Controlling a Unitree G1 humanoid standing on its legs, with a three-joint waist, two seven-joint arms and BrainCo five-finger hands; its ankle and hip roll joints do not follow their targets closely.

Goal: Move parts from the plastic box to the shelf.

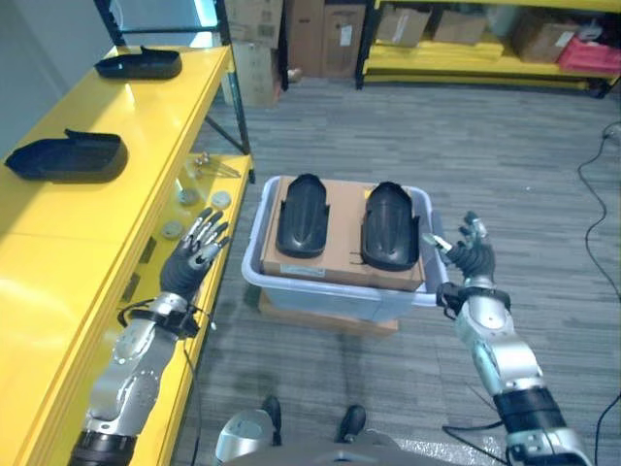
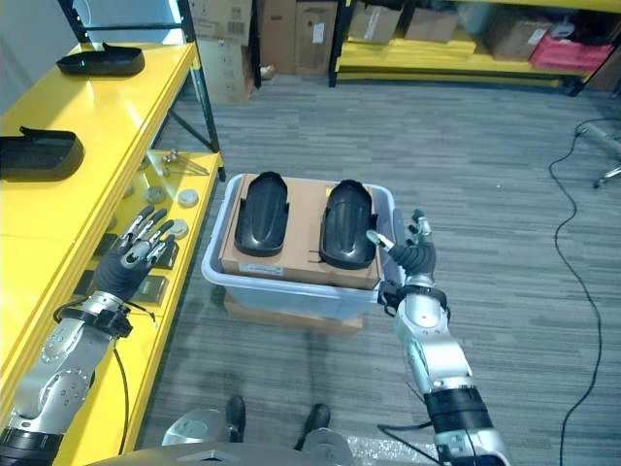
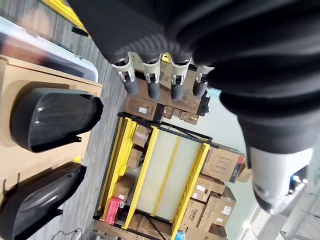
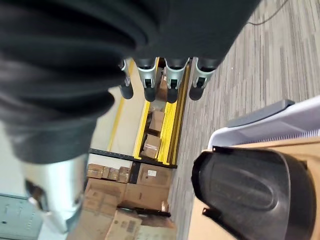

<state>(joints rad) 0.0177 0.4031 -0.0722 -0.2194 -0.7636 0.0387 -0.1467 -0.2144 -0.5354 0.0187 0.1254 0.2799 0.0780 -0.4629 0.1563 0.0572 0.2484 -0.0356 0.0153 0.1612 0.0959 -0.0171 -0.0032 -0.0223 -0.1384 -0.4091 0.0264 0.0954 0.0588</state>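
Two black parts (image 1: 303, 216) are laid on cardboard (image 1: 344, 267) across the box (image 1: 254, 264) beside the shelf (image 1: 68, 282), so both robot hands, left (image 1: 192, 254) and right (image 1: 469, 252), are held open and empty, probably ready for a grasp.

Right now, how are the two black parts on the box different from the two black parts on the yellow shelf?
The box parts lie side by side on cardboard in the plastic box, rounded backs up, pointing away from the robot. The shelf parts sit far apart, lying crosswise. The box parts look like smooth domes; the shelf parts look flatter, one end raised. All four are black, and neither robot hand touches any.
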